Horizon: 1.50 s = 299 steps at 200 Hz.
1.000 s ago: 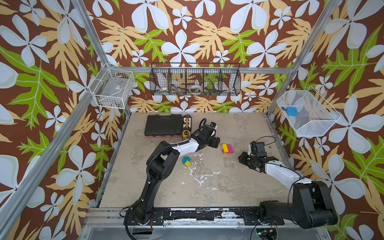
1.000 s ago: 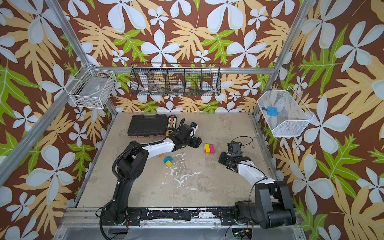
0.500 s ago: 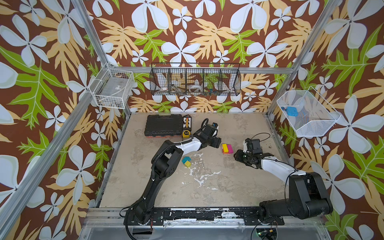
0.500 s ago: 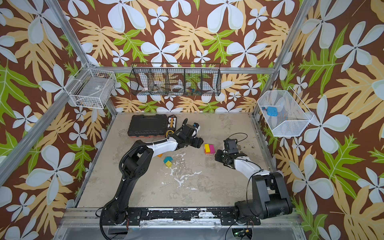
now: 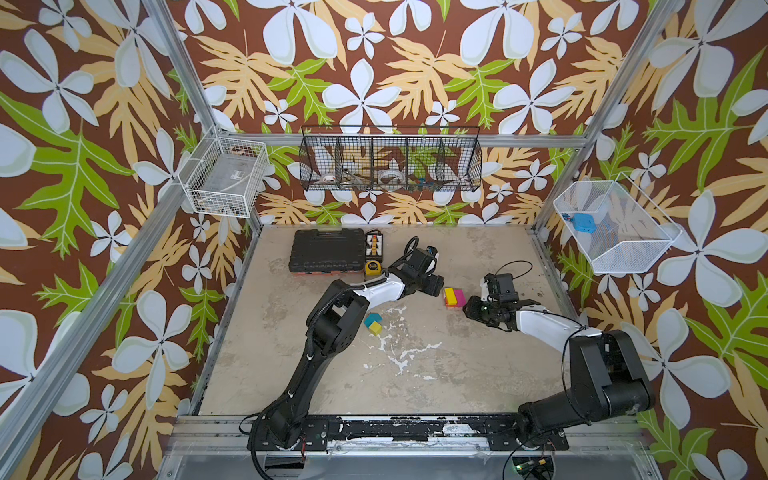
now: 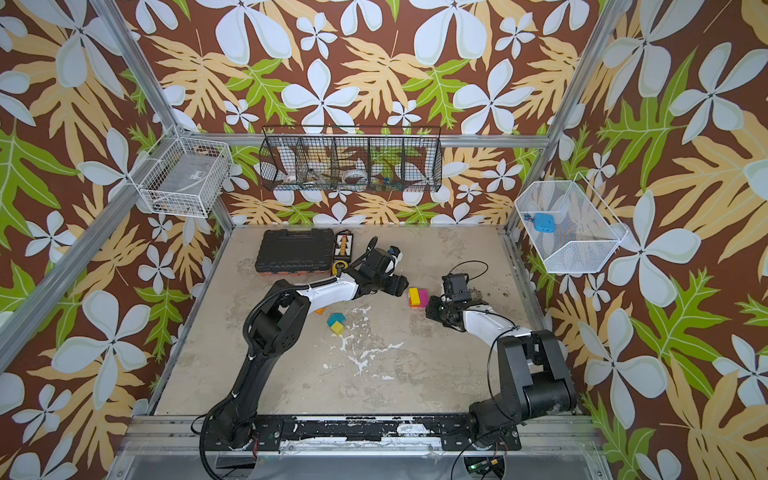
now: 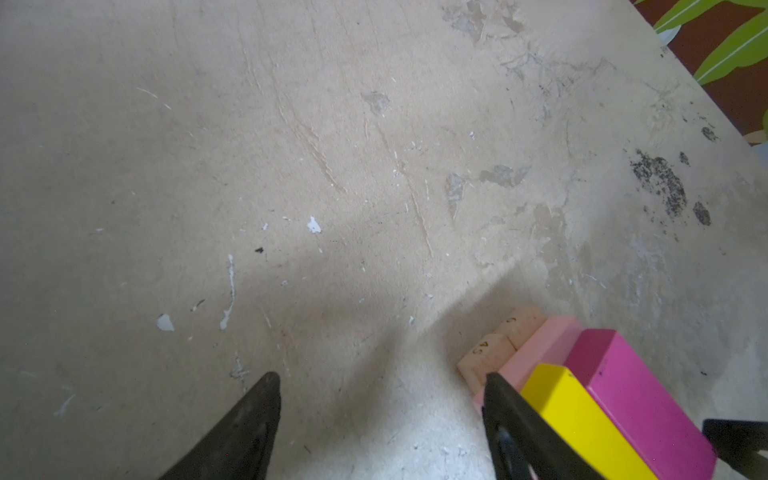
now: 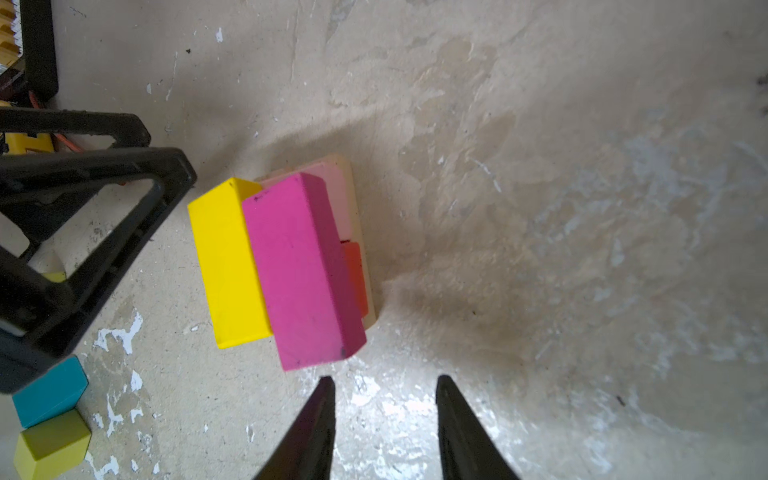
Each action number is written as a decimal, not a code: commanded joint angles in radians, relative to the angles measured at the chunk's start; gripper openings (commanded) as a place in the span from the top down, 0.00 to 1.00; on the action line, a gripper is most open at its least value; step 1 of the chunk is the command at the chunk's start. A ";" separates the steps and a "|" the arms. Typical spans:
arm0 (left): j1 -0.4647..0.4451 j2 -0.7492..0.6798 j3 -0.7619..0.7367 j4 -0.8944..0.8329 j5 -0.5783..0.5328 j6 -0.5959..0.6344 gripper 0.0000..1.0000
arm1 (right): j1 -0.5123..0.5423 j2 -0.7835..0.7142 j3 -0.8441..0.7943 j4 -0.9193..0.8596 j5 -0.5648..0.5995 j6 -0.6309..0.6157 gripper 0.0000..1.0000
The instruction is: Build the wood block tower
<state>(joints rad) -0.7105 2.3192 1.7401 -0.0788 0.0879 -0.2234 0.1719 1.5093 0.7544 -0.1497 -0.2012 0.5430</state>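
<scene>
Tower (image 5: pixel 454 297) of wood blocks on the table (image 5: pixel 415 374).

Both top views: we see the tower (image 6: pixel 418 298) toward the back, with the left gripper (image 5: pixel 434 286) just beside it on one side and the right gripper (image 5: pixel 471 307) near it on the other. A teal block (image 5: pixel 371 319) and a yellow cube (image 5: pixel 376 329) lie touching, well apart from the stack.

Left wrist view: we find the left gripper (image 7: pixel 380 378) spread wide and empty. One finger (image 7: pixel 511 415) is just beside the yellow brick (image 7: pixel 582 424); we cannot tell whether they touch. That brick lies against the magenta brick (image 7: pixel 631 399), over a pink brick (image 7: pixel 540 349) and tan planks (image 7: pixel 486 353).

Right wrist view: we note the right gripper (image 8: pixel 385 380) parted and holding nothing, close to the magenta brick's end. An orange brick (image 8: pixel 353 274) shows beneath.
</scene>
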 commanded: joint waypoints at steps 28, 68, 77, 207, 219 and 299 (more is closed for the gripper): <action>0.002 0.006 0.010 -0.006 0.023 0.012 0.22 | 0.011 0.018 0.018 0.006 0.020 -0.003 0.60; 0.002 0.012 0.013 -0.006 0.032 0.010 0.22 | 0.011 0.029 0.028 -0.001 0.033 -0.004 0.60; 0.002 0.012 0.013 -0.006 0.035 0.010 0.22 | 0.011 0.034 0.029 -0.001 0.032 -0.003 0.60; 0.002 0.008 0.011 -0.003 0.045 0.012 0.22 | 0.026 -0.015 0.031 -0.029 0.061 -0.009 0.60; 0.002 0.008 0.012 -0.003 0.047 0.010 0.22 | 0.026 -0.043 0.024 -0.033 0.084 -0.005 0.59; 0.003 -0.062 -0.075 0.057 0.024 -0.010 0.21 | -0.063 0.015 0.241 -0.132 0.171 0.078 0.58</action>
<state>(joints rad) -0.7105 2.2837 1.6890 -0.0750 0.1131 -0.2161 0.1204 1.4796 0.9356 -0.2432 -0.0711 0.5941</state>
